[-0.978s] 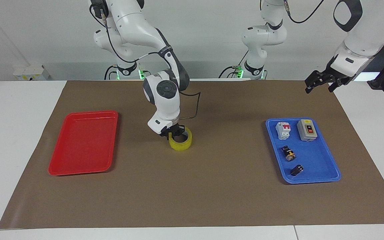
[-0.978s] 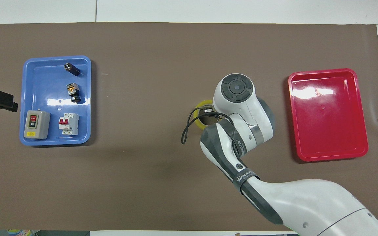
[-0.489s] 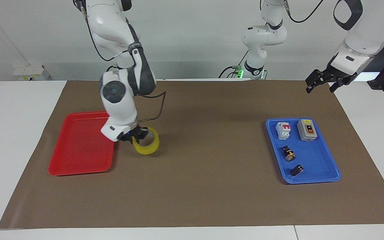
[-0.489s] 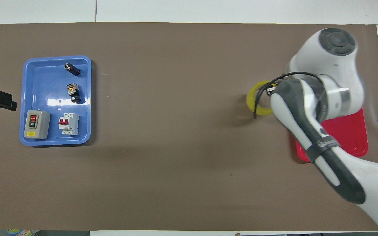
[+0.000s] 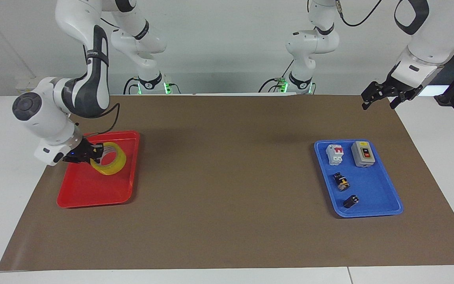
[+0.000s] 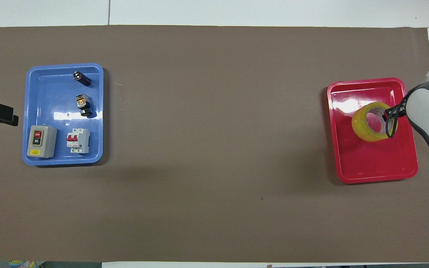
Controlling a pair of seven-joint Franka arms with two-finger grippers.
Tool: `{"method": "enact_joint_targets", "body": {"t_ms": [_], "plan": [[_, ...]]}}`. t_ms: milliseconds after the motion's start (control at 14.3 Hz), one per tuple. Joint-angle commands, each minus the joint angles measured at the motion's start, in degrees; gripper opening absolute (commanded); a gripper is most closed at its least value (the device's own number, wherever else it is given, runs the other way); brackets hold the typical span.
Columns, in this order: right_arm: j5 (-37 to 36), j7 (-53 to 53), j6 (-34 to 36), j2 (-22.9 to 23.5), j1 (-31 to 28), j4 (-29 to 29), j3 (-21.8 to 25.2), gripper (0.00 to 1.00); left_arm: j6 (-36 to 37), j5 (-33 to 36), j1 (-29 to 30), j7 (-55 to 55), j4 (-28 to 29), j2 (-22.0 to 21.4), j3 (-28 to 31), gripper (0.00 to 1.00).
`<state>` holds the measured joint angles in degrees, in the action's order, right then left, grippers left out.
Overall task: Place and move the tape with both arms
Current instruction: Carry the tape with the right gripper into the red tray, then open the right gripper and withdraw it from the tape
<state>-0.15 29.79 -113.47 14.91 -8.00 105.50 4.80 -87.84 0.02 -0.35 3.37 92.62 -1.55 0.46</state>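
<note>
Right gripper (image 5: 93, 154) clamped on translucent yellow ring-shaped tape roll (image 5: 110, 159), over glossy red plastic tray (image 5: 93, 189); left gripper (image 5: 382, 94) waiting, fingers spread, holding nothing.

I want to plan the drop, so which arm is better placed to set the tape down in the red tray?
Right. The right gripper is shut on the tape, tilted over the red tray. The left gripper waits open near the blue tray.

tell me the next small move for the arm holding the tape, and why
Probably lower and release. The right gripper is shut on the tape, tilted over the red tray and apparently not resting on it. The left gripper waits, open.
</note>
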Motion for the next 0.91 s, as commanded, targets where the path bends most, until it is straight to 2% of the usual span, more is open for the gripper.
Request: {"method": "enact_joint_targets", "body": {"t_ms": [0, 140, 489, 559, 629, 838], "plan": [[0.0, 2.1, -7.1, -3.6, -1.3, 7.9, -1.0, 0.0, -0.8, -1.0, 0.2, 0.5, 1.8, -1.6, 0.0, 1.0], [-0.2, 4.6, -11.9, -4.0, -2.2, 11.4, -0.9, 0.0, -0.8, -1.0, 0.2, 0.5, 1.8, -1.6, 0.0, 1.0], [-1.3, 5.1, -16.8, -1.4, -3.9, 12.1, -1.0, 0.0, -0.8, -1.0, 0.2, 0.5, 1.8, -1.6, 0.0, 1.0], [-1.3, 4.9, -16.5, -1.3, -3.8, 12.0, -1.0, 0.63, -0.8, -1.0, 0.2, 0.5, 1.8, -1.6, 0.0, 1.0], [-1.3, 4.7, -15.8, -1.3, -3.7, 11.4, -1.0, 1.0, -0.8, -1.1, 0.2, 0.5, 1.8, -1.6, 0.0, 1.0], [-1.3, 2.8, -11.4, -3.3, -3.0, 8.3, -1.4, 1.0, -0.8, -1.0, 0.2, 0.5, 1.8, -1.6, 0.0, 1.0]]}}
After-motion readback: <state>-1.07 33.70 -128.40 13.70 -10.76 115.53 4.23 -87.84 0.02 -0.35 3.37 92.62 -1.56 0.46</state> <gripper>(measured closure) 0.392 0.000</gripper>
